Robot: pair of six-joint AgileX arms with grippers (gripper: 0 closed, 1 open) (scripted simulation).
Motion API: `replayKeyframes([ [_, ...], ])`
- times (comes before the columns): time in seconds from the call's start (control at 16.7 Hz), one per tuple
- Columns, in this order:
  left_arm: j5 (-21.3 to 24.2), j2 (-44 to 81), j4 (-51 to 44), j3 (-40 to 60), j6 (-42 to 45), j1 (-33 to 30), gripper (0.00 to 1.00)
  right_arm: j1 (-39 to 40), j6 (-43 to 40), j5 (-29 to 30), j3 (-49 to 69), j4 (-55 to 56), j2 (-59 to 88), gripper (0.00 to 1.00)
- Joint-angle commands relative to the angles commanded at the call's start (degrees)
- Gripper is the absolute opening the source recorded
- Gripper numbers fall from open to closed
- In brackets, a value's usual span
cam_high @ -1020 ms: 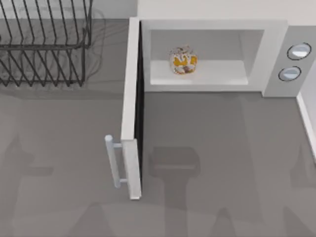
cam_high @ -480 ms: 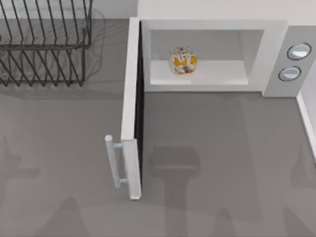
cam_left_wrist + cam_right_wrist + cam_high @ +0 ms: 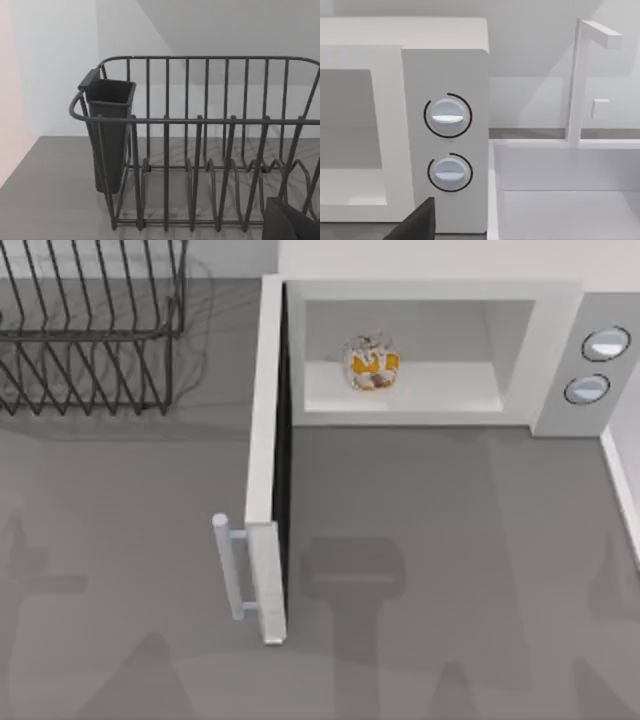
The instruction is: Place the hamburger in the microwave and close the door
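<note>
Grey tabletop (image 3: 450, 540) carries all items; shadows of both arms fall across its near part.

1. Microwave (image 3: 430, 290): large white box at the far side of the tabletop, right of centre in the top view. Its pale cavity is open to the front. The grey side panel (image 3: 445, 135) carries two round dark-rimmed knobs, one above the other.

2. Door (image 3: 266, 460): swung fully open, standing about square to the microwave front, hinged at the cavity's left edge. Its pale bar handle (image 3: 228, 565) sits on the outer face near the free end, facing the top view's left.

3. Wire rack (image 3: 90, 330): black, far left, well apart from the door. A dark cup-shaped holder (image 3: 109, 130) hangs at one corner.

4. Hamburger (image 3: 371, 363): small mottled orange lump resting on the cavity floor, left of centre. Placement appears complete.

Step in hand, by judgement: closing the door. The left arm is on the better side. Contact the outer face near the handle end, push toward the top view's right and then toward the cavity, following the hinge arc. Avoid the rack on approach. Press until the door seats flush.

Claw state: a dark corner of each claw body intrudes in its wrist view; whether either claw is open or closed cannot be told, and no object is seen held.

Markings: no brand, label or legible writing is visible; the knobs are unlabelled.
</note>
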Motion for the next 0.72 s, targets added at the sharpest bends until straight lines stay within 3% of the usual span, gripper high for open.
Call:
replayKeyframes([
  [0.3, -12.0, 2.7, 0.1, 2.3, 0.0, -12.2, 0.0, 0.0, 0.0, 0.0, 0.0, 0.0, 0.0, 1.0],
  [0.72, -14.0, 3.6, -0.5, 3.4, -0.5, -14.4, 0.0, 0.0, 0.0, 0.0, 0.0, 0.0, 0.0, 1.0],
])
